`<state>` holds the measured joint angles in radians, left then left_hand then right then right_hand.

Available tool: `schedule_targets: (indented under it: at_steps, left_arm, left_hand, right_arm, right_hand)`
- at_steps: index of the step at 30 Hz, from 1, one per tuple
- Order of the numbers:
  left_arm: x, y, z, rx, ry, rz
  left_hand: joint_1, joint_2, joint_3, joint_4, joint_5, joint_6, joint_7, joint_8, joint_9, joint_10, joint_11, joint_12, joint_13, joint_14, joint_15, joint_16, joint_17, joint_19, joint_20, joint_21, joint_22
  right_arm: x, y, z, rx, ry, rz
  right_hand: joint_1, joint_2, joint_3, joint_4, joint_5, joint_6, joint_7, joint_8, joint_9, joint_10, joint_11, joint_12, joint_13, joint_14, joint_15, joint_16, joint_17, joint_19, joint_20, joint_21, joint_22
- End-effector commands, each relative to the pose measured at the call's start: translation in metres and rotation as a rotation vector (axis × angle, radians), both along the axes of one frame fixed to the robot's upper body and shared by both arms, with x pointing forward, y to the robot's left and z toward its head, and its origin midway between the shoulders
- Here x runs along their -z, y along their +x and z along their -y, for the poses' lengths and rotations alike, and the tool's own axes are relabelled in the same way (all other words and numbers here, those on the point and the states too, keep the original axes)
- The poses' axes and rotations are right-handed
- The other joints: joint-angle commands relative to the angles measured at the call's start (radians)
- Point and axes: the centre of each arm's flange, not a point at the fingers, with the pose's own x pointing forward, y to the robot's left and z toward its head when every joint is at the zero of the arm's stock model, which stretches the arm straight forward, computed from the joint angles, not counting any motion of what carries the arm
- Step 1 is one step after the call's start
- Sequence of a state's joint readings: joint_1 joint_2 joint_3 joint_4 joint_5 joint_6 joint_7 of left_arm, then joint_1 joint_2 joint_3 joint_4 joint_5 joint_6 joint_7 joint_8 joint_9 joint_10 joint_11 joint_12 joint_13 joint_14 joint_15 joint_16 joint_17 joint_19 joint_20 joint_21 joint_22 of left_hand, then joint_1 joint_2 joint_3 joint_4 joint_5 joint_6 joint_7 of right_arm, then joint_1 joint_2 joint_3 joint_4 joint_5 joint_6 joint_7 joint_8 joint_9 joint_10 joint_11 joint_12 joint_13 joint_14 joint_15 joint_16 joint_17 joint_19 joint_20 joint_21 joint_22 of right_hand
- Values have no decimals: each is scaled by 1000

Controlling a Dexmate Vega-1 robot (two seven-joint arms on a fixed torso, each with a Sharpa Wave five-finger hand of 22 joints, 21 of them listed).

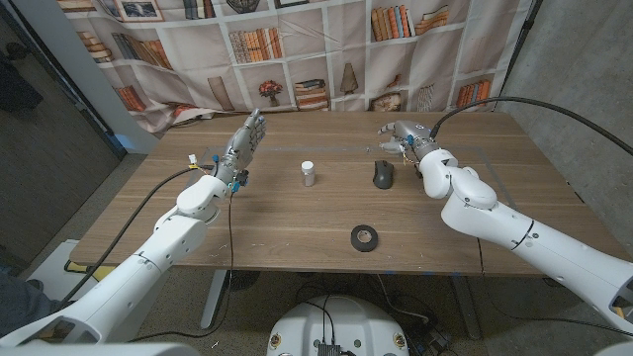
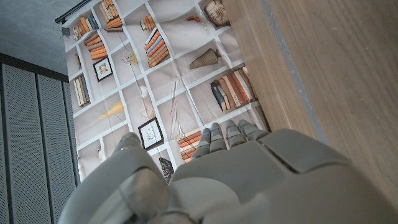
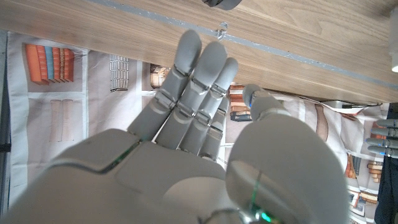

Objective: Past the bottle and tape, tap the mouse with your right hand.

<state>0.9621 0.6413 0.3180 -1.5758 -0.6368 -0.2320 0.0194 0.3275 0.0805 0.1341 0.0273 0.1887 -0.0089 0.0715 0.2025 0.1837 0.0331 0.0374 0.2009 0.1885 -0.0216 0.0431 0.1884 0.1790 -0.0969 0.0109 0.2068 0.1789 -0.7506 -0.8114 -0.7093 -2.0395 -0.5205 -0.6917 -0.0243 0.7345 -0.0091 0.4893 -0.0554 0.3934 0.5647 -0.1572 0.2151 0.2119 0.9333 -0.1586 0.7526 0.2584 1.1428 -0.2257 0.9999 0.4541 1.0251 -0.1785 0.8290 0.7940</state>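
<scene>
A: Three objects lie on the desk: a small white bottle near the middle, a black roll of tape closer to the front edge, and a dark mouse just right of the bottle, toward the far edge. What does the right hand hold?

B: Nothing. Its fingers are extended and together, and it hovers just beyond the mouse on the far side, near the desk's far edge (not touching it, as far as the head view shows).

A: Why that posture?

B: Judging by the task, a tap needs no grasp, so straight fingers suit it. The arm comes in from the right, which keeps it clear of bottle and tape alike.

A: And the left hand?

B: Raised with fingers pointing forward, empty and unclenched, well left of the bottle. It appears parked out of the working area.

A: The next move?

B: Probably a short drop of the fingertips onto the mouse's back.
</scene>
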Motion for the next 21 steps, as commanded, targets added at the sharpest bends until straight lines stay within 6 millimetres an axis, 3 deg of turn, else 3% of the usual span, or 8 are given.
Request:
schedule_targets:
  at_steps: [1,3,5,8,10,12,14,21]
  left_arm:
    - [-1,-1,-3,-2,2,2]
    - [-1,-2,-4,-1,3,1]
    - [0,-2,-4,0,4,2]
    - [0,-2,-5,0,7,1]
    - [-1,-2,-5,1,10,0]
    - [-1,-2,-5,2,12,0]
    - [-1,-3,-5,2,13,1]
    - [-1,-6,-7,-1,18,3]
  left_hand:
    - [7,-1,0,-1,-1,6,1,-1,6,-5,1,2,1,-5,-1,-1,5,-10,7,-3,4]
    - [6,-1,0,-1,-1,7,0,-1,6,-5,1,2,1,-5,-2,-1,5,-11,7,-3,4]
    - [6,-1,0,-1,-1,7,0,-1,6,-6,0,1,1,-5,-2,-1,5,-11,9,-3,4]
    - [6,-1,-1,0,-1,6,0,-2,6,-5,0,2,1,-6,-1,-1,5,-13,11,-4,4]
    - [6,-1,-1,0,-1,6,0,-2,6,-6,1,1,1,-6,-1,-1,5,-13,11,-3,4]
    - [6,-1,-1,0,-1,6,0,-2,6,-5,0,2,1,-7,-2,-2,5,-13,11,-3,4]
    - [6,-2,-1,0,-1,6,0,-2,6,-5,1,2,1,-7,-2,-1,5,-13,11,-4,4]
    - [6,-2,-2,0,-1,6,4,-2,6,-3,-1,3,1,-7,-2,-1,5,-14,10,-3,5]
  right_arm:
    - [-1,-2,8,-86,83,-19]
    - [-1,-3,9,-99,95,-26]
    - [0,-3,10,-117,111,-28]
    - [2,-3,12,-134,135,-23]
    - [3,-3,14,-151,157,-24]
    - [4,-2,16,-171,180,-38]
    - [6,-1,19,-198,209,-47]
    - [14,3,31,-345,367,-64]
  right_hand:
    - [-134,64,-32,40,-52,18,16,3,4,-100,59,-112,-6,-194,2,-173,-110,-146,-37,-65,-76]
    - [-214,57,-53,59,-74,20,30,2,2,-162,96,-174,-13,-292,14,-305,-199,-209,-35,-91,-132]
    - [-251,50,-68,72,-85,16,44,0,1,-179,108,-193,-17,-320,27,-338,-216,-215,-32,-95,-154]
    - [-322,37,-97,95,-120,-1,54,-4,1,-221,128,-232,-26,-420,89,-426,-241,-284,25,-124,-212]
    - [-366,30,-112,106,-154,-18,59,-7,1,-266,139,-261,-35,-492,124,-494,-249,-385,61,-173,-266]
    - [-397,18,-124,109,-184,-34,62,-9,0,-322,143,-294,-41,-576,171,-561,-255,-437,94,-208,-317]
    - [-438,7,-144,120,-209,-50,70,-11,-1,-349,167,-314,-47,-641,200,-612,-258,-515,113,-258,-366]
    - [-525,-16,-191,148,-215,-95,96,-20,-3,-423,202,-361,-54,-718,239,-681,-260,-597,132,-334,-454]
